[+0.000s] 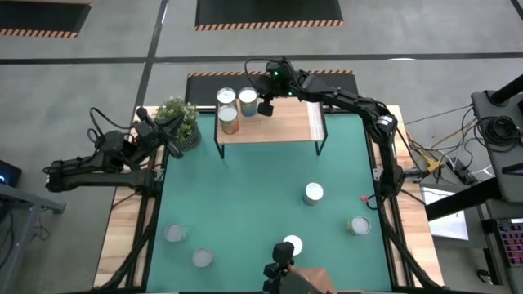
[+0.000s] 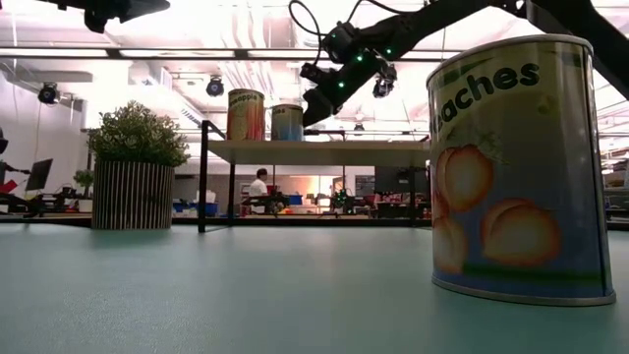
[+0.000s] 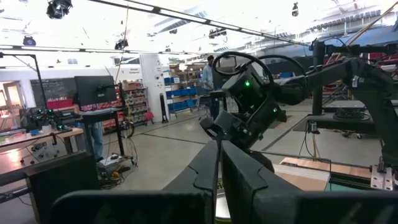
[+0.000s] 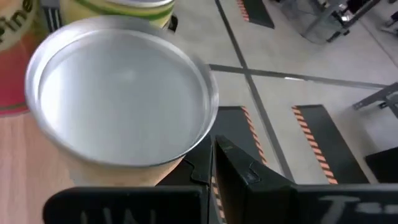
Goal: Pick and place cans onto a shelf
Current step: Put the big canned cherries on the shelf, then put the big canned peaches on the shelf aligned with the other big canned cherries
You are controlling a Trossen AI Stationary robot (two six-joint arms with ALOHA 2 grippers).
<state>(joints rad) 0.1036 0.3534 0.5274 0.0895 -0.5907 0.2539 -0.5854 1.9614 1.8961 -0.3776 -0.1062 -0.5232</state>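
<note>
The light-wood shelf (image 1: pixel 274 124) stands at the table's far edge on black legs. Three cans stand on its left end (image 1: pixel 226 97) (image 1: pixel 248 100) (image 1: pixel 229 121); two of them show in the low view (image 2: pixel 247 114) (image 2: pixel 287 121). My right gripper (image 1: pixel 265 104) (image 4: pixel 214 163) is shut and empty, just right of the nearest shelf can (image 4: pixel 121 96), near its top. Several more cans stand on the green table (image 1: pixel 314 193) (image 1: pixel 359 225) (image 1: pixel 175 234) (image 1: pixel 203 258) (image 1: pixel 292 245). My left gripper (image 3: pixel 217 168) waits shut by the plant (image 1: pixel 178 121). My right gripper's shut fingers (image 4: pixel 198 167) stand close against the side of the silvery-topped can (image 4: pixel 134 177), slanting down from the table's right. Whether they touch it, I cannot tell. The can stands upright on the shelf.
A potted plant (image 2: pixel 138 167) stands at the far left beside the shelf. A peaches can (image 2: pixel 521 167) stands close to the low camera at the near edge. The shelf's right half (image 1: pixel 294 122) is bare wood. A person (image 2: pixel 259 187) is in the room behind.
</note>
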